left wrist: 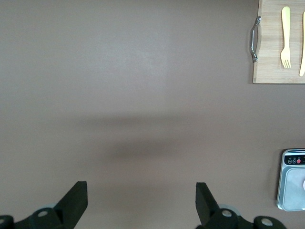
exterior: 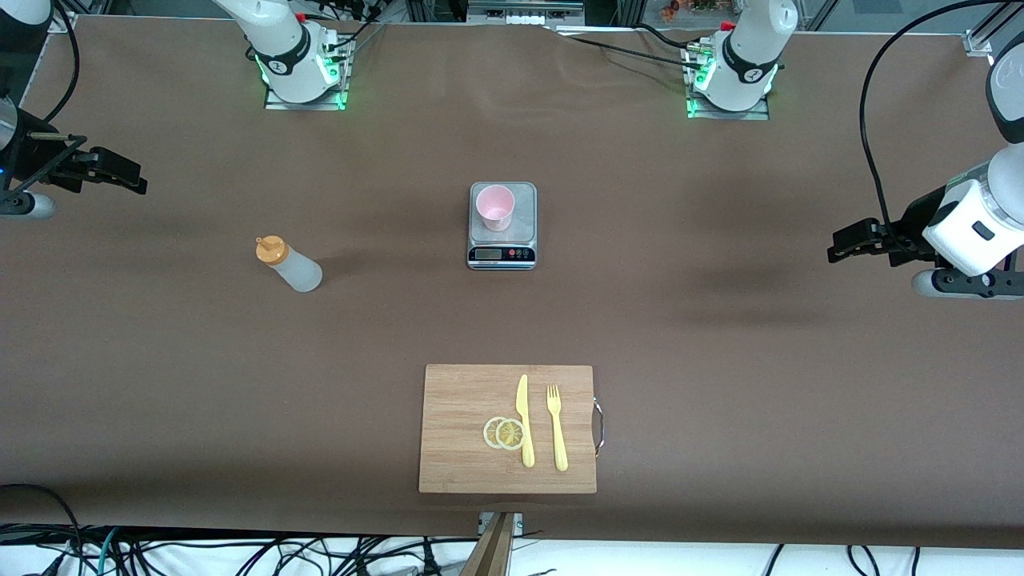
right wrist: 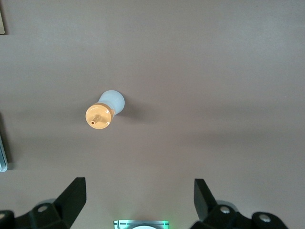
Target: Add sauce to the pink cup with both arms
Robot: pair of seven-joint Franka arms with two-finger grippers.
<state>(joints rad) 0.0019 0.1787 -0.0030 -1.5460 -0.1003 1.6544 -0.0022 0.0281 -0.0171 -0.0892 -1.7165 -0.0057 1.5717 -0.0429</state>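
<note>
The sauce bottle (exterior: 288, 266), whitish with an orange cap, stands upright on the brown table toward the right arm's end; it also shows from above in the right wrist view (right wrist: 105, 109). The pink cup (exterior: 494, 206) stands on a small grey kitchen scale (exterior: 502, 242) at the table's middle. My right gripper (exterior: 132, 180) hangs open and empty over the right arm's end of the table (right wrist: 139, 188), apart from the bottle. My left gripper (exterior: 838, 244) hangs open and empty over the left arm's end (left wrist: 141, 191). The cup is not clear in either wrist view.
A wooden cutting board (exterior: 464, 448) lies nearer the front camera than the scale, with a yellow knife (exterior: 524, 420), a yellow fork (exterior: 557, 428) and two lemon slices (exterior: 504, 433). The left wrist view shows the board's handle end (left wrist: 269, 57) and the scale's edge (left wrist: 289, 188).
</note>
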